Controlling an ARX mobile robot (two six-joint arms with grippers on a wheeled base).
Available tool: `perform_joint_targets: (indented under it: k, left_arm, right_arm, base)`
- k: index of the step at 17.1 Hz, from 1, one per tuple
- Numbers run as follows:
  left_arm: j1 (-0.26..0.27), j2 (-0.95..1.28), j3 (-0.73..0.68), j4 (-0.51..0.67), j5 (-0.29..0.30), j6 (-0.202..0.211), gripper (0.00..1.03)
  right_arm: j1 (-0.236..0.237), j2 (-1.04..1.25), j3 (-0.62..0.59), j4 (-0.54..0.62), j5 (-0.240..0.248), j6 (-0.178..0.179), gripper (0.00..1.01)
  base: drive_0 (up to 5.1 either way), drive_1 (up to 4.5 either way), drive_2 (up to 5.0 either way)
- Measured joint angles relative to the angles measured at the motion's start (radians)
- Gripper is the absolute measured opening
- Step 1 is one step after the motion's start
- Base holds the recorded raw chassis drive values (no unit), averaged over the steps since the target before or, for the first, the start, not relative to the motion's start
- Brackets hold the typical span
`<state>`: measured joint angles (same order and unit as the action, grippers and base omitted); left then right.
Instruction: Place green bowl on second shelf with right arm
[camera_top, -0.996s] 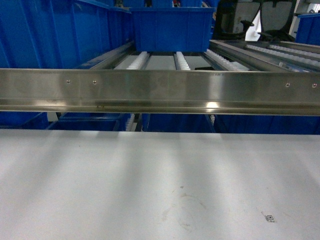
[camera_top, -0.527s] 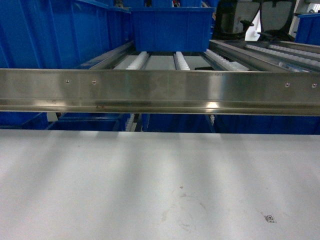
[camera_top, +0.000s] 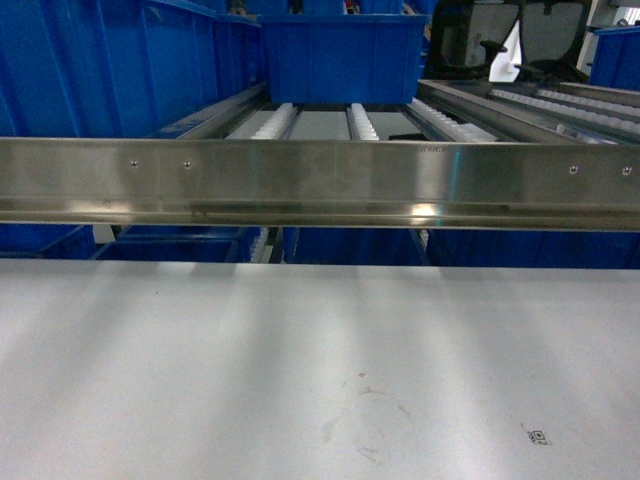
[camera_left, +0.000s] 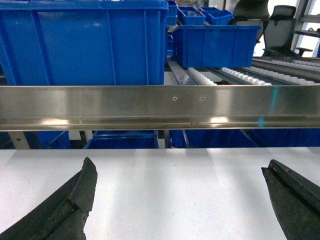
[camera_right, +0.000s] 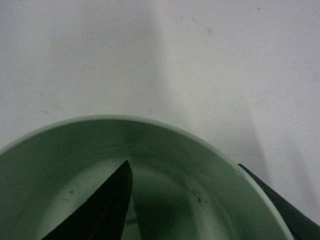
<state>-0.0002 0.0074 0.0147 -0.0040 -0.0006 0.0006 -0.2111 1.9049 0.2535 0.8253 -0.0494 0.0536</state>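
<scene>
Right wrist view: right gripper (camera_right: 200, 200) straddles the bowl (camera_right: 165, 145) rim at frame bottom, contact unclear; left gripper (camera_left: 180, 200) spread over bare table (camera_left: 175, 175).

1. My head camera looks forward and slightly down across the tabletop (camera_top: 300, 360) to the steel rail (camera_top: 320, 185) at its far edge, with the blue bins (camera_top: 340, 55) and rollers beyond.
2. My left wrist camera sits low behind my left tool (camera_left: 177, 200), facing the same way; its two fingers (camera_left: 65, 205) frame the bottom corners. It shares the tabletop, rail and bins with the head view, from nearer.
3. My right wrist camera points straight down, very close over the green bowl (camera_right: 100, 150) at my right tool (camera_right: 200, 200), pale tabletop ahead.
</scene>
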Motion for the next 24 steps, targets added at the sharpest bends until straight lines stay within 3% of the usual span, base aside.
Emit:
perform_joint_targets:
  k: [3,6,8,12,16,19,24]
  left_arm:
    - [0.0,0.0,0.0,0.0,0.0,0.0,0.98]
    - [0.0,0.0,0.0,0.0,0.0,0.0,0.98]
    - [0.0,0.0,0.0,0.0,0.0,0.0,0.98]
    - [0.0,0.0,0.0,0.0,0.0,0.0,0.98]
    - [0.0,0.0,0.0,0.0,0.0,0.0,0.98]
    - [0.0,0.0,0.0,0.0,0.0,0.0,0.98]
    - [0.0,0.0,0.0,0.0,0.0,0.0,0.98]
  right_arm:
    - [0.05,0.005,-0.035,0.06,0.003,0.026,0.32]
    - [0.068,-0.019,-0.067,0.104,0.023,0.02,0.06]
    - [0.09,-0.183,-0.095,0.026,0.037,-0.003,0.04]
    - [0.162,-0.708,-0.07,-0.297,0.016,-0.023,0.04]
    - [0.171,-1.081,-0.016,-0.516,-0.035,-0.021,0.04]
    - [0.157,-1.132,-0.02,-0.521,-0.106,-0.02,0.04]
    - [0.156,-1.132,-0.02,-0.521,-0.109,-0.019,0.04]
  base:
    - [0.0,0.0,0.0]
    - [0.0,0.0,0.0]
    - [0.0,0.0,0.0]
    - [0.0,0.0,0.0]
    - [0.0,0.0,0.0]
    - [0.0,0.0,0.0]
    - [0.0,0.0,0.0]
